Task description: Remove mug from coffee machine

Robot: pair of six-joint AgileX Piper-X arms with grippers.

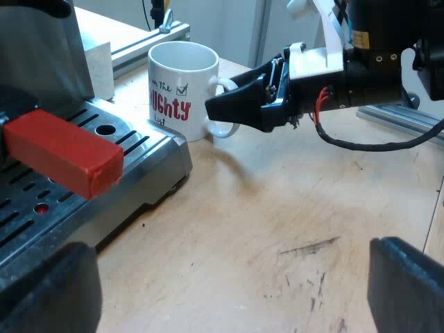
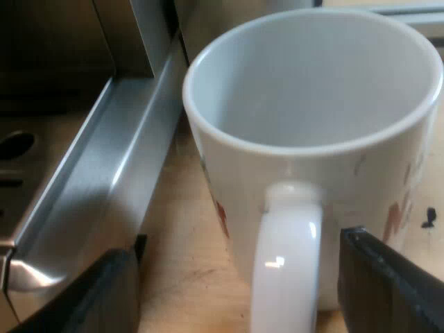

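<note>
Straddling mug (image 2: pixel 305 97) handle (image 2: pixel 286 257), right tool (image 2: pixel 243 284) spread; mug beside drip tray edge (image 2: pixel 104 173); left tool (image 1: pixel 229 281) spread wide.

The white mug (image 2: pixel 305 97) stands empty on the wooden table (image 2: pixel 182 277), just beside the espresso machine's metal base (image 2: pixel 104 187); its handle (image 2: pixel 286 263) faces the right gripper (image 2: pixel 250 288); the black fingers (image 2: pixel 392 291) are spread wide, one on either side of the handle, clear of it.
</note>
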